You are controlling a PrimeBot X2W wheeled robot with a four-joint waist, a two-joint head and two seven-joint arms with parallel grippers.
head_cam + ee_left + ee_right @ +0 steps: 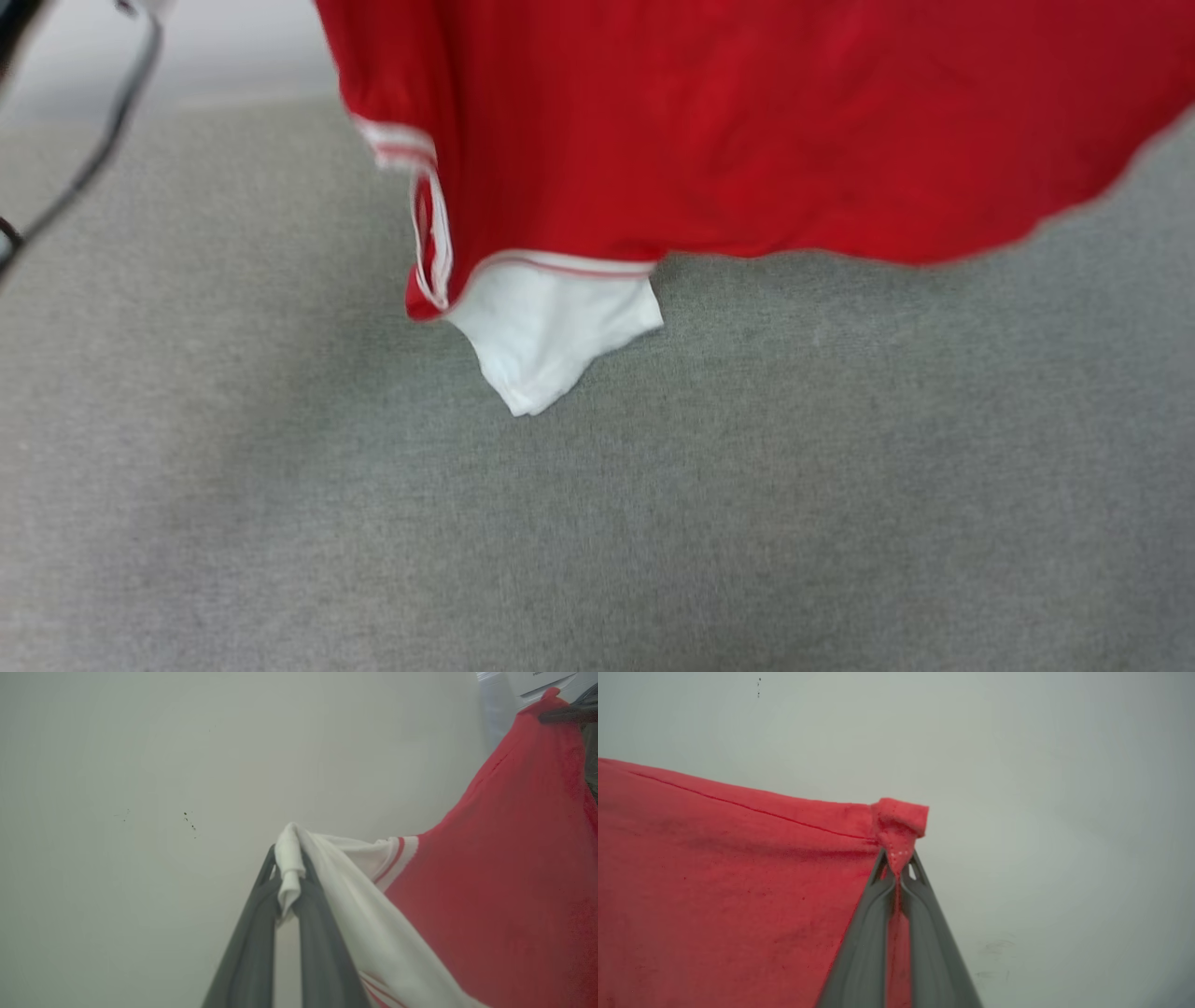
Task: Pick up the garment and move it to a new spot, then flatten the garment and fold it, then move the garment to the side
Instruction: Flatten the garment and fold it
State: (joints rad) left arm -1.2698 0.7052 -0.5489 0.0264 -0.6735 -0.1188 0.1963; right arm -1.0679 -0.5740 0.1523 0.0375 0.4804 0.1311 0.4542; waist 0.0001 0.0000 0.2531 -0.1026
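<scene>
Grey surface [280,523] lay below the garment [747,131]; left tool [287,877] and right tool [899,868] each pinched fabric; you needed equal tension.

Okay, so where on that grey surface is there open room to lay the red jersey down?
The grey surface is bare across the whole near half, below the dangling white sleeve, and on the left between that sleeve and the dark cable. It is crowded only at the far side, where the garment hangs over it.
</scene>
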